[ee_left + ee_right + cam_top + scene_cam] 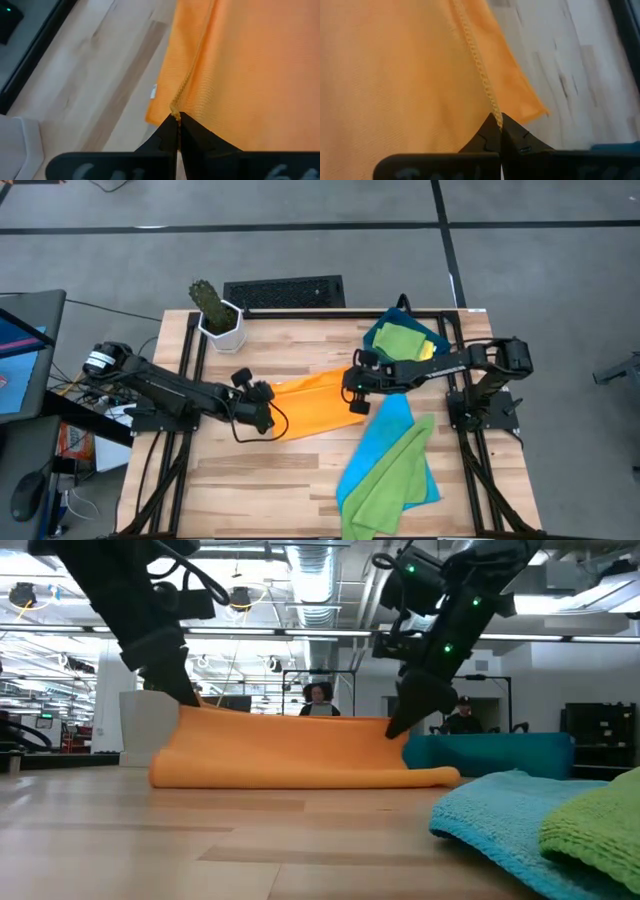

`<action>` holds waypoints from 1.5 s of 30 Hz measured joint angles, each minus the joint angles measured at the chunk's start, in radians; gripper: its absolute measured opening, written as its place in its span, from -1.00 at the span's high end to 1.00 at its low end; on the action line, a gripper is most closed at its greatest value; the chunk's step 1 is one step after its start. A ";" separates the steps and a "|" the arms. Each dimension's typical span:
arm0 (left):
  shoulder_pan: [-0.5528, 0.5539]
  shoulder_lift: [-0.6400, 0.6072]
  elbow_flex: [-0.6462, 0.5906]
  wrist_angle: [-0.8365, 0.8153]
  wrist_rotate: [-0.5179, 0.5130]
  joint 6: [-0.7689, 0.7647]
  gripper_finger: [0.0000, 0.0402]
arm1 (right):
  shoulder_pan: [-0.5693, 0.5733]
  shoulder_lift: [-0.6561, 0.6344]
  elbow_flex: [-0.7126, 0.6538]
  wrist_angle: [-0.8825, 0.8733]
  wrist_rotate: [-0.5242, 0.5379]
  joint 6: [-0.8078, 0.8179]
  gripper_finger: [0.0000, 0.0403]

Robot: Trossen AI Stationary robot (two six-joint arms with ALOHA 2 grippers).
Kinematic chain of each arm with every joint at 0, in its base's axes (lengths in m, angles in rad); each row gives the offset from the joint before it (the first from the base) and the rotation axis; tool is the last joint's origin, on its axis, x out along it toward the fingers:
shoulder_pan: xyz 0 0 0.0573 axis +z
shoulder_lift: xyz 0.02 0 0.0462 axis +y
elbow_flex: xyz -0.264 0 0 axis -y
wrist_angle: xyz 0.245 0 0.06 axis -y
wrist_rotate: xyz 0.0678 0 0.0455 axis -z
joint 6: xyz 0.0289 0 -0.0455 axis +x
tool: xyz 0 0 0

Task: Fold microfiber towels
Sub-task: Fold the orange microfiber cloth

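Note:
The orange towel (312, 402) lies at the table's middle, its upper edge (290, 721) raised between both grippers and its lower fold (300, 778) resting on the wood. My left gripper (264, 414) is shut on the towel's left end. My right gripper (358, 400) is shut on its right end. A bright blue towel (385, 438) lies crumpled at the near right with a lime green towel (395, 478) on top of it. Another green towel (398, 340) and a yellow one (428, 350) lie on the folded dark-blue towel (400, 314) at the far right. My left gripper pinches the orange towel's stitched edge (176, 111) between its two fingertips, at the left upper corner (188, 706). It comes slanting down from the table's left. The corner is lifted and the cloth hangs below to the table. My right gripper pinches the stitched edge (495, 113) between its two fingertips, at the right upper corner (392, 730). It comes slanting down from the table's right. The corner is lifted, and the edge between the two grippers runs nearly straight.
A green plant in a white pot (218, 315) stands at the far left corner. A black grille (283, 292) lies just beyond the far edge. Bare wood (260, 480) shows at the near left. People (318, 698) stand in the room behind the table.

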 joint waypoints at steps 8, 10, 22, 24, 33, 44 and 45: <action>0.072 0.000 0.000 0.010 0.034 0.002 1.00 | -0.023 -0.009 0.000 -0.006 0.000 -0.018 0.94; 0.081 0.000 0.000 0.011 0.036 0.017 1.00 | -0.022 -0.013 0.001 -0.004 0.000 -0.019 0.94; 0.122 0.001 0.000 0.037 0.047 0.085 1.00 | -0.063 0.014 0.001 0.006 -0.011 0.008 0.85; 0.122 0.012 0.001 0.040 0.062 0.104 0.96 | -0.066 0.014 0.001 0.009 -0.011 0.008 0.79; 0.142 0.144 0.001 0.120 0.058 0.180 0.40 | -0.076 0.014 0.001 0.007 -0.011 0.027 0.64; 0.179 0.157 0.003 0.150 -0.088 0.203 -0.07 | -0.132 0.002 0.001 0.002 -0.012 0.072 0.39; 0.180 0.140 0.005 0.150 -0.087 0.181 -0.08 | -0.132 -0.006 0.001 0.011 -0.014 0.080 0.37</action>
